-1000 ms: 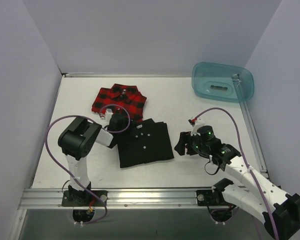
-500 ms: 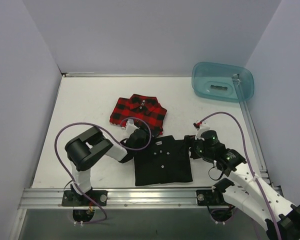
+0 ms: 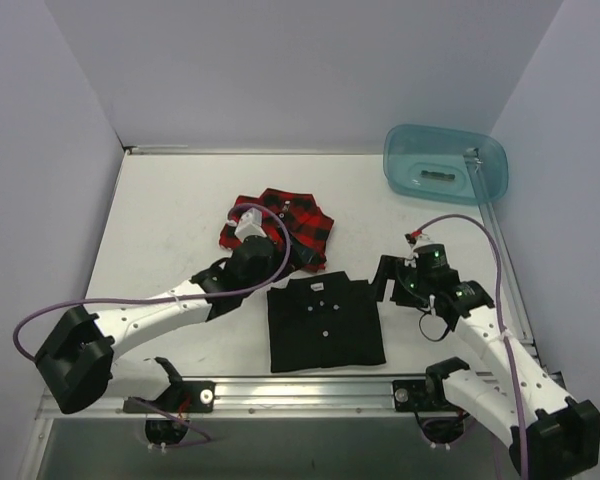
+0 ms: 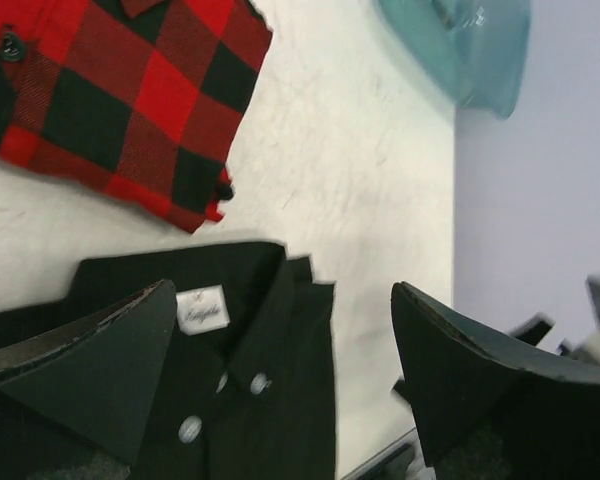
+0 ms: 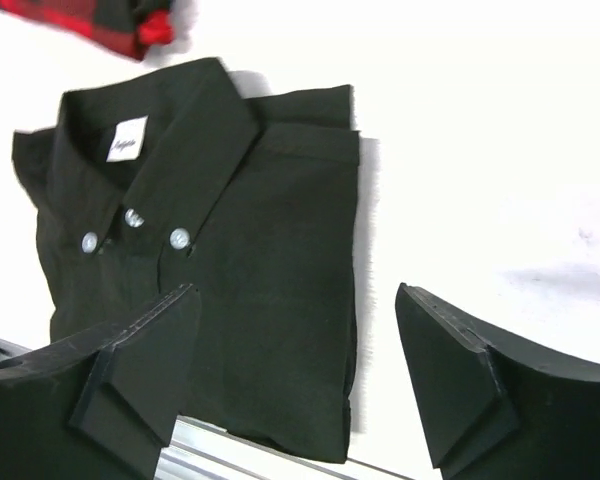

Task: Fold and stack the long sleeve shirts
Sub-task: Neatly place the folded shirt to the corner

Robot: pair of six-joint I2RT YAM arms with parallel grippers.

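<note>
The black long sleeve shirt lies folded near the table's front edge, collar away from the arms, with its white buttons showing. The red-and-black plaid shirt lies folded just behind it, partly hidden by my left arm. My left gripper hovers open over the black shirt's collar, with nothing between its fingers; in the left wrist view it straddles the collar, the plaid shirt at upper left. My right gripper is open beside the black shirt's right edge, and nothing sits between the jaws.
A translucent teal tub stands at the back right corner, seen also in the left wrist view. A metal rail runs along the front edge, close to the black shirt's hem. White walls enclose the table.
The black shirt slid right and toward the front edge, and the plaid shirt shifted right. My left gripper opened and let go of the black shirt. My right gripper opened wider.
</note>
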